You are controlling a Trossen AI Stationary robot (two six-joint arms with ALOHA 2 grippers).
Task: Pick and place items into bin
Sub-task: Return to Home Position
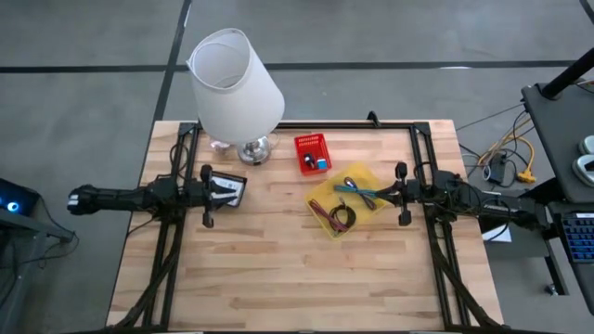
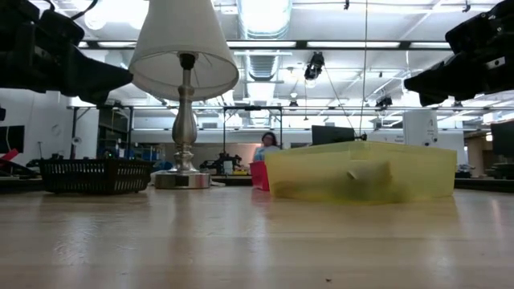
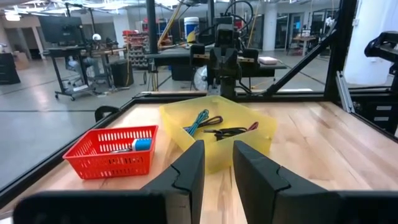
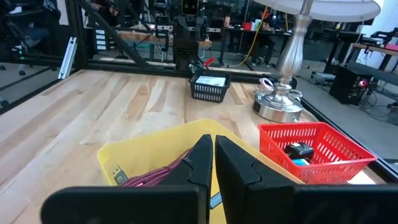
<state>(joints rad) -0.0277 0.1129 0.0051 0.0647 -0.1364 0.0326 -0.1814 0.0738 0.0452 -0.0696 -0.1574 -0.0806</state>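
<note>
A yellow bin (image 1: 327, 197) stands right of the table's middle. In it lie a teal tie (image 3: 198, 120), maroon and purple ties (image 4: 152, 175) and a black coiled cable (image 1: 344, 219). My right gripper (image 4: 213, 155) is shut and empty. It hangs above the bin's right side (image 1: 373, 195), up off the table in the low view (image 2: 418, 80). My left gripper (image 3: 217, 171) is mostly shut and empty. It is held high at the table's left (image 1: 221, 193), above a black mesh basket (image 4: 209, 88) that holds a white card packet (image 4: 211, 81).
A big white lamp (image 1: 237, 88) stands at the far left on its metal base (image 2: 182, 178). A red basket (image 1: 313, 153) holding a blue and a dark small object stands beside it, far of the bin. Bare wood lies along the table's near side (image 1: 297, 278).
</note>
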